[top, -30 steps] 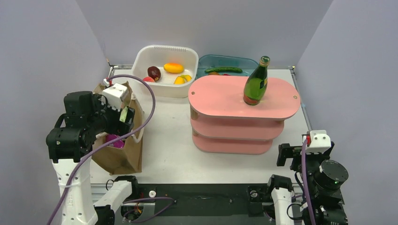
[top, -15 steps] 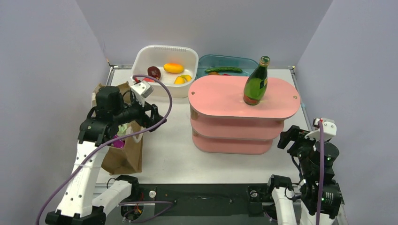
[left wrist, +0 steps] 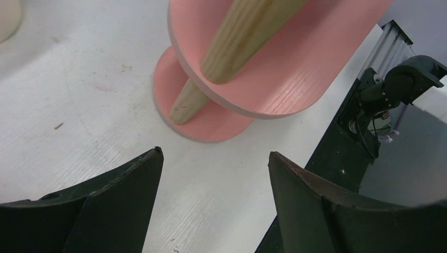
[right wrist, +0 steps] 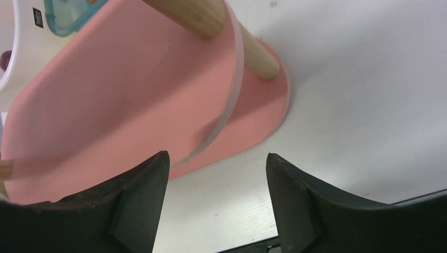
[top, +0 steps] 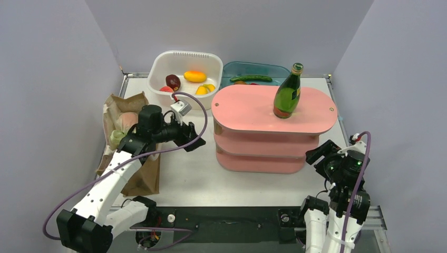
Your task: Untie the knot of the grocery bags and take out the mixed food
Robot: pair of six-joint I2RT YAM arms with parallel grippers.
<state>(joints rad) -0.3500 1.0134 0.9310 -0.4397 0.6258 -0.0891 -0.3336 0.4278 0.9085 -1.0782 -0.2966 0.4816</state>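
Left gripper (left wrist: 215, 155): jaws well apart, nothing between them, aimed at the pink shelf (top: 263, 108) over bare table (left wrist: 79, 105). Right gripper (right wrist: 217, 156): also apart and empty, by the shelf's right end. Brown paper bag (top: 143, 180) stands behind the left wrist at the table's left edge, mouth up, food (top: 126, 120) showing. Left arm far nearer; I judge it must swing round

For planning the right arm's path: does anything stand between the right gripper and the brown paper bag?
Yes. The pink tiered shelf stands between the right gripper and the brown paper bag on the far left; a green bottle stands upright on its top tier.
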